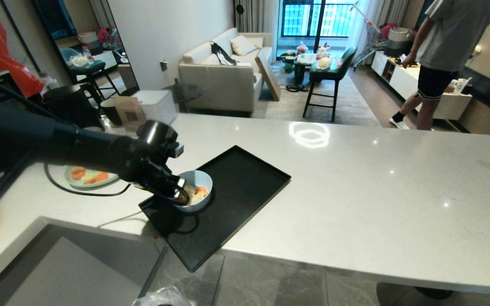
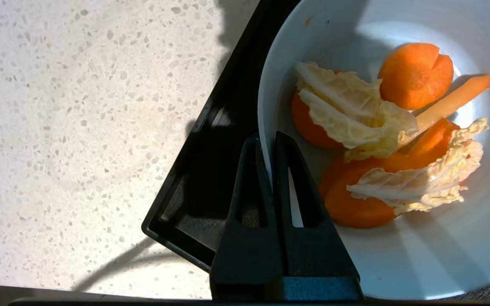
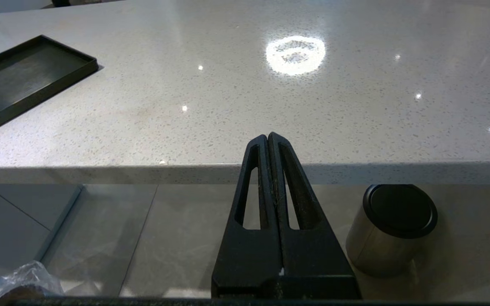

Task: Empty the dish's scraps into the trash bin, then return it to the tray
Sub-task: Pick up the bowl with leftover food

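The pale blue dish point(image 1: 195, 190) sits on the near left part of the black tray point(image 1: 245, 187), close to the tray's left corner, and my left gripper point(image 2: 272, 140) is clamped on its rim: one finger inside the whitish bowl, the other outside against the wall, the rim pinched between them. In the dish lie the scraps point(image 2: 389, 131), round and slanted carrot slices with crinkled pale cabbage leaves draped over them, heaped toward the side nearest my fingers. The tray lies at an angle on the speckled white countertop point(image 1: 355, 182), one corner overhanging the near edge. To the left of the tray, beyond my left arm, rests a pale green plate point(image 1: 89, 177) with larger orange slices on it. Below the counter edge, on the grey tiled floor, the crinkly clear bag of the trash bin point(image 1: 162, 297) just shows. My right gripper point(image 3: 268, 137) is held nearly level, higher than the countertop, its jaws pressed together on nothing, and near it on the floor stands a steel cylinder with a black lid point(image 3: 391, 227). Across the room a person point(image 1: 449, 51) in a grey shirt and dark shorts stands by a low white cabinet point(image 1: 415, 80).
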